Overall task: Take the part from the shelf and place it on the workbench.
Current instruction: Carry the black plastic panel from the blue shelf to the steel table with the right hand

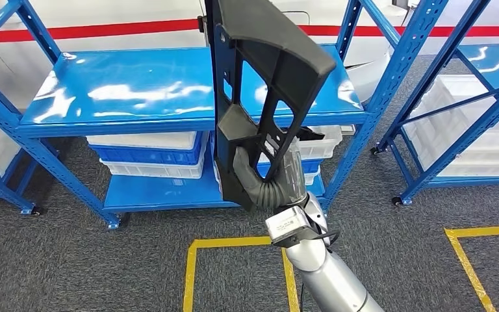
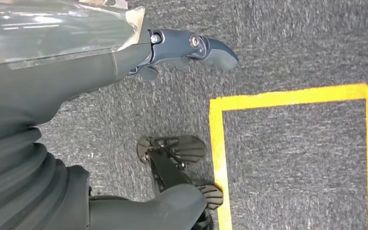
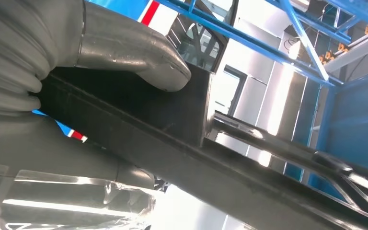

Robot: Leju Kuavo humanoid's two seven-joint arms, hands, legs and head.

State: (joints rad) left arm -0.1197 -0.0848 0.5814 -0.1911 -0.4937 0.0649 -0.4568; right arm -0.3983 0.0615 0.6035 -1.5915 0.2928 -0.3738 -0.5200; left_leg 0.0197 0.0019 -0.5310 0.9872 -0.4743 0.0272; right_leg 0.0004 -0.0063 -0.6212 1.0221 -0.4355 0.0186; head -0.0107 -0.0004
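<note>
Your right hand (image 1: 269, 179) grips the part (image 1: 266, 84), a large black moulded frame with open cut-outs. In the head view the part stands roughly upright in front of the shelf (image 1: 136, 97), clear of the blue deck behind it, with its lower end down in the hand and its broad upper end rising past the top of the picture. The hand closes round the lower bar of the frame: the grey thumb lies across the near face and the fingers pass through a cut-out to the far side. In the right wrist view the thumb (image 3: 139, 57) presses flat on one dark face of the part (image 3: 182, 143), which runs away from the hand as a long black rail; the fingers on the other face are hidden by the part itself.

Your left hand (image 2: 187, 48) hangs over grey carpet (image 2: 292, 43) beside a yellow floor line (image 2: 287, 98). It holds nothing, and its dark fingers (image 2: 215, 50) lie extended and apart from the thumb.

White and blue bins (image 1: 149, 153) sit stacked on the lower deck of the shelf.
</note>
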